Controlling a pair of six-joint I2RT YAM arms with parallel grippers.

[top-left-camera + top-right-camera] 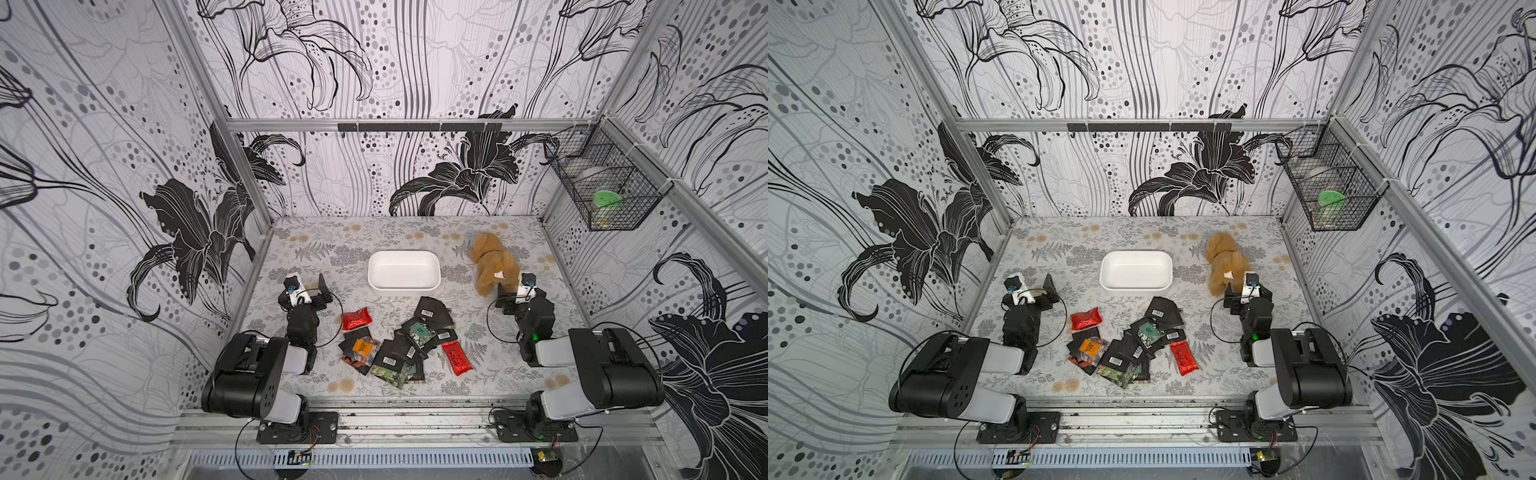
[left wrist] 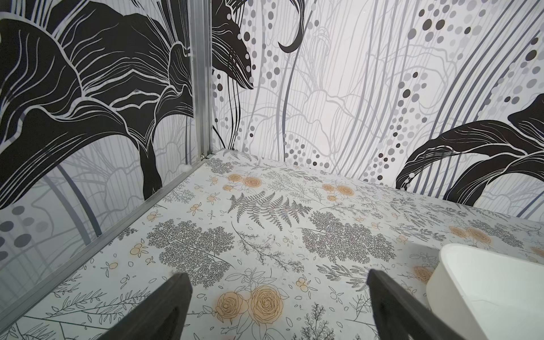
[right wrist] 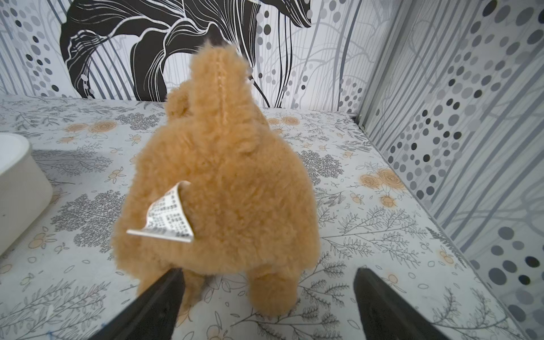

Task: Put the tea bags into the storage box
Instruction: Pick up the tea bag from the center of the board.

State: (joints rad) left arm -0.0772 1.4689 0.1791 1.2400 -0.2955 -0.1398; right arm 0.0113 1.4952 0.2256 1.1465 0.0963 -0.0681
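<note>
Tea bags are all sitting in a loose heap on the floral mat between the two arms. The white storage box just behind them is totally empty, so the whole job's left to do. Left gripper and right gripper both have jaws spread wide and hold nothing. The right one's facing the tan plush toy.

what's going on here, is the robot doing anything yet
Nothing is being handled yet. The left gripper is open and empty, facing bare table beside the storage box. The right gripper, also open, sits close up to the tan plush toy without gripping it. The tea bags lie in a loose pile on the table on the robot's side of the box, which is empty.
</note>
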